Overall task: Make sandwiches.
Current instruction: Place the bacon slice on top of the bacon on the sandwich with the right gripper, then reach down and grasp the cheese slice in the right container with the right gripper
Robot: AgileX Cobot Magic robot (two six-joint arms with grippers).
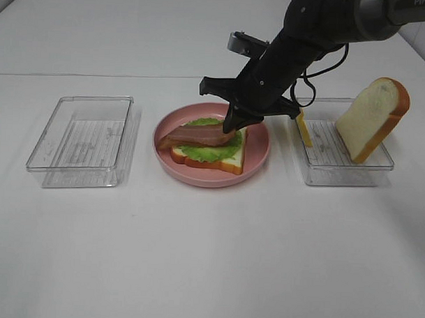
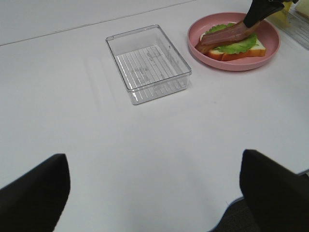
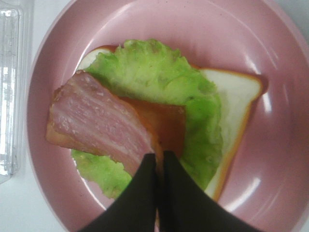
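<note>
On the round pink plate (image 1: 258,157) lies a white bread slice (image 1: 214,161) with green lettuce (image 1: 209,152) on it. My right gripper (image 1: 232,127) is shut on one end of the brown bacon strip (image 1: 196,135), which rests slanted on the lettuce. In the right wrist view the gripper (image 3: 157,166) pinches the bacon (image 3: 96,121) over lettuce (image 3: 154,72) and bread (image 3: 234,96). The second bread slice (image 1: 373,117) stands in the right tray, with yellow cheese (image 1: 304,129) beside it. My left gripper (image 2: 154,203) is open over bare table.
A clear plastic tray (image 1: 84,140) sits left of the plate, also in the left wrist view (image 2: 149,63). Another clear tray (image 1: 338,170) sits right of the plate. The plate (image 2: 227,65) shows far off in the left wrist view.
</note>
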